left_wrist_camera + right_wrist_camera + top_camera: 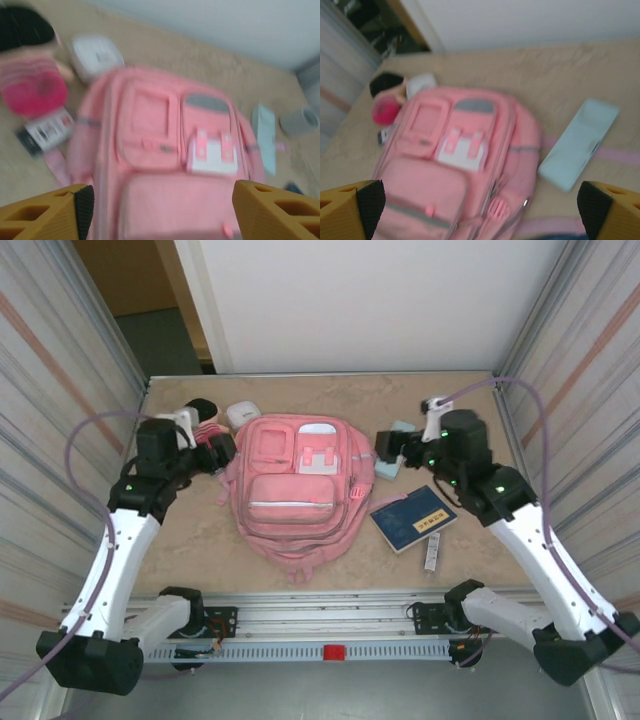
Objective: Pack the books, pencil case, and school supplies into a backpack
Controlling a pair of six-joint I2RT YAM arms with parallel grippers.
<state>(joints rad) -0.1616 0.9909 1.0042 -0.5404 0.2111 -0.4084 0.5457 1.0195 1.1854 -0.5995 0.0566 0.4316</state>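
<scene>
The pink backpack (295, 485) lies flat mid-surface. It looks soft and floppy, so a zip edge is probably the best hold. The book (413, 518), pencil case (577, 142) and white stick (432, 553) lie toward the right edge. The left fingers (224, 452) and right fingers (388, 452) gape wide, empty.

Left arm (118, 540) reaches forward from its base and bends inward at the wrist; left gripper (216, 452) points right, jaws spread wide, empty; right arm (545, 555) mirrors it, elbow out; right gripper (388, 454) points left, jaws likewise wide apart, empty.
</scene>
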